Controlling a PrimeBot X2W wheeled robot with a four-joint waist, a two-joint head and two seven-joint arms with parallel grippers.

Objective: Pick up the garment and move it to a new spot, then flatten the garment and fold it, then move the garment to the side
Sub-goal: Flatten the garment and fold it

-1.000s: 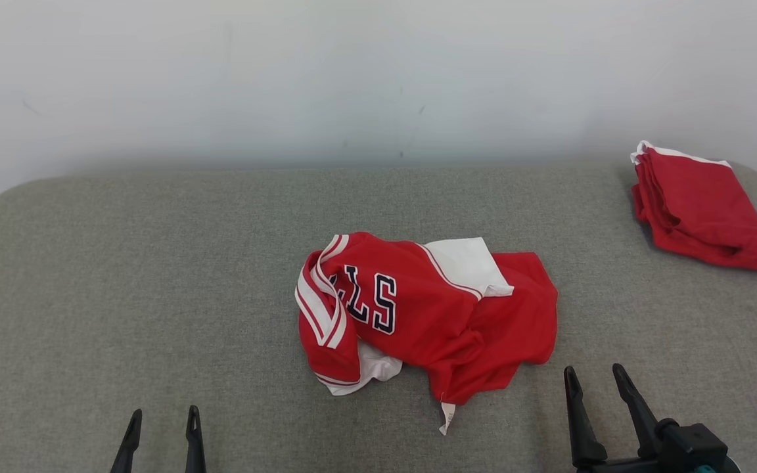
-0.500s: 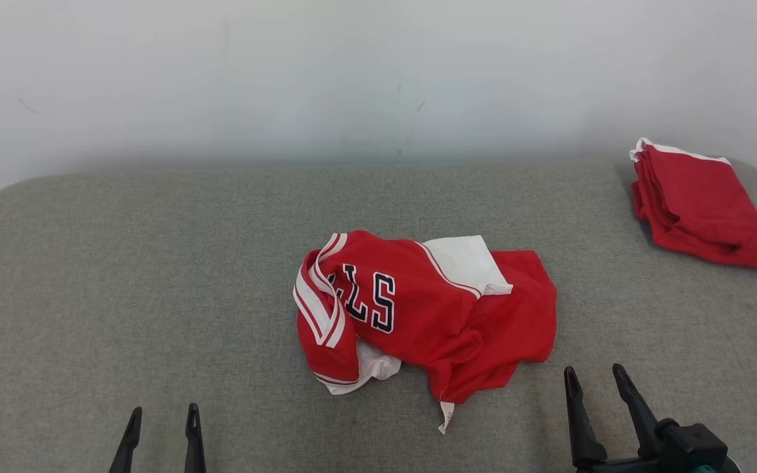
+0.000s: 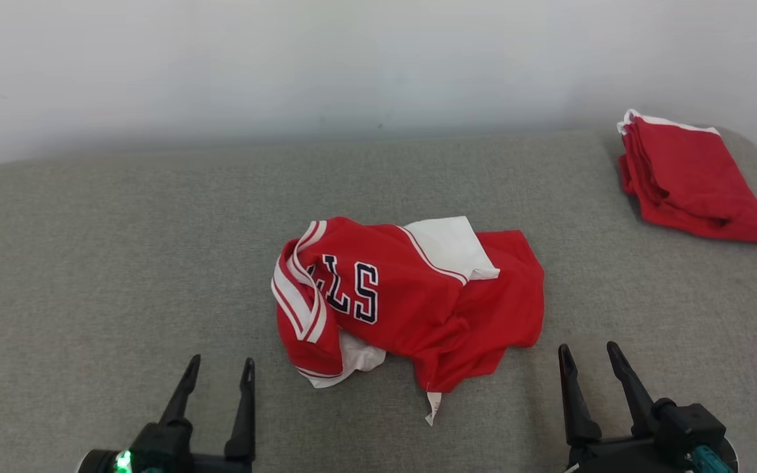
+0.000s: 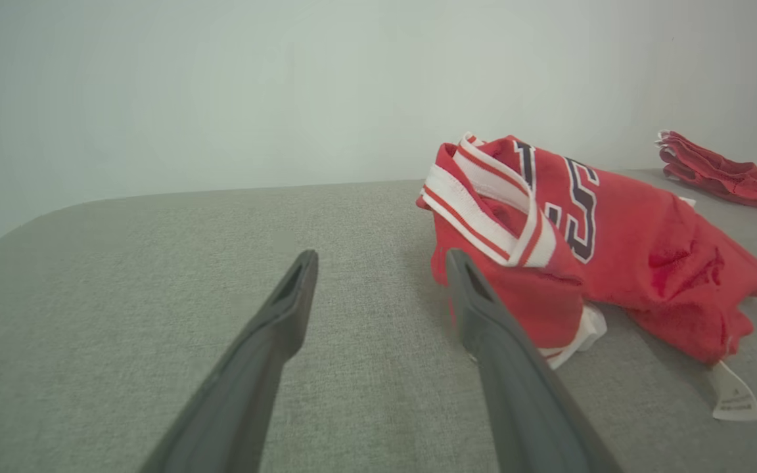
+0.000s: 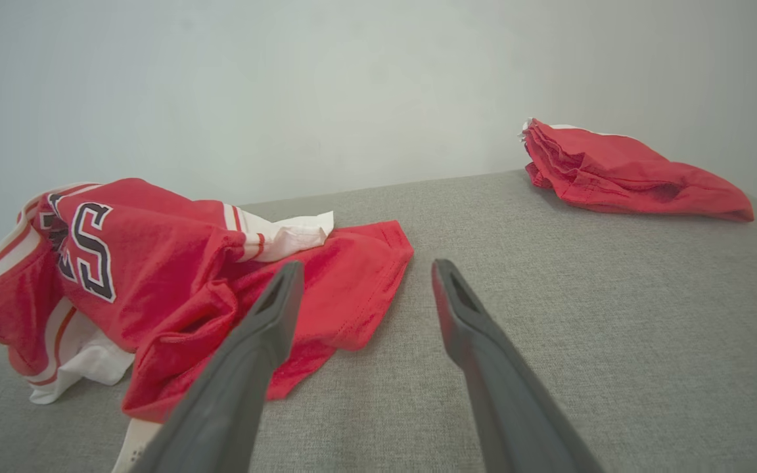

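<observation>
The crumpled red jersey [image 3: 411, 302] lies in a heap near the middle of the grey fabric-covered counter [image 3: 89, 263], lettering uppermost, with white lining and a label [image 3: 432, 407] showing at its near edge. The left pincer [image 3: 221, 360] stands fully open and empty, low over the counter near the jersey's striped trim. The right pincer [image 3: 587, 347] is likewise wide open and empty, near the hem on the other side. Judgement: the two flank the heap so each can take an edge for the first lift (no contact yet). A second red garment [image 3: 690, 184], already folded, sits at the far right corner, well apart, presumably the put-aside spot.
</observation>
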